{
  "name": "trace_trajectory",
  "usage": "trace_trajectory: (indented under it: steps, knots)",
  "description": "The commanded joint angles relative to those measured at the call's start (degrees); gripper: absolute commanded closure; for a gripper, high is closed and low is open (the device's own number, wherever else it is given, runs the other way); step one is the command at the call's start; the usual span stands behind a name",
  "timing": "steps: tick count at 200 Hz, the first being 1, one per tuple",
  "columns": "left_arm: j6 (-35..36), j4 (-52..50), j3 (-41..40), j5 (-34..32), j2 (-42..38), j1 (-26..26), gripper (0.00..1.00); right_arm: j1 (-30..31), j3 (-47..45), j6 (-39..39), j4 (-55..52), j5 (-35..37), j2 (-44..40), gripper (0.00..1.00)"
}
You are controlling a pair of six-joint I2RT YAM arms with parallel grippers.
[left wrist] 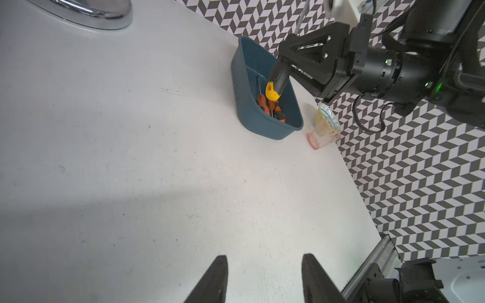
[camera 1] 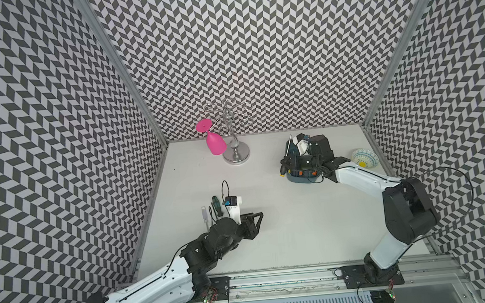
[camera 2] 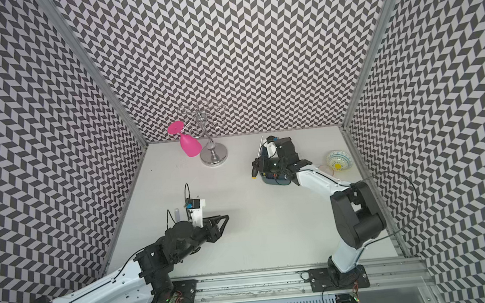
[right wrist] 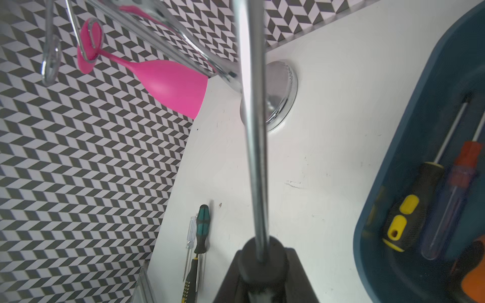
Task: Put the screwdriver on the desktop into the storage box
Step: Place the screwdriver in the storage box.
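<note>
**Black-handled screwdriver (left wrist: 278,76) raised at the storage box (left wrist: 265,128)**

Its yellow butt points down and its shaft tilts up. The right tool (left wrist: 283,59) grips it at the rim of the dark teal, low-walled box, right of centre in both top views. Orange-black screwdrivers (left wrist: 262,105) lie inside. On the white tabletop (camera 1: 302,228), left of centre, a green-black screwdriver (right wrist: 202,225), a clear one (right wrist: 191,230) and a black-yellow one (right wrist: 190,278) lie side by side

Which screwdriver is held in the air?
The black screwdriver with the yellow cap, clamped in the right gripper by the storage box; the rest lie inside it or on the desktop.
</note>
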Motion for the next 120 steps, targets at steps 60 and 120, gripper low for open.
trace_trajectory:
  steps: [60, 120]
  knots:
    - [-2.0, -5.3, -0.2, -2.5, -2.3, 1.5, 0.40, -4.2, 9.1, -2.8, -5.4, 10.7, 7.3, 0.88]
    - [-1.7, -5.7, 0.0, -1.5, -2.0, 2.9, 0.40, -5.6, 12.7, -3.8, -7.5, 15.5, 13.2, 0.88]
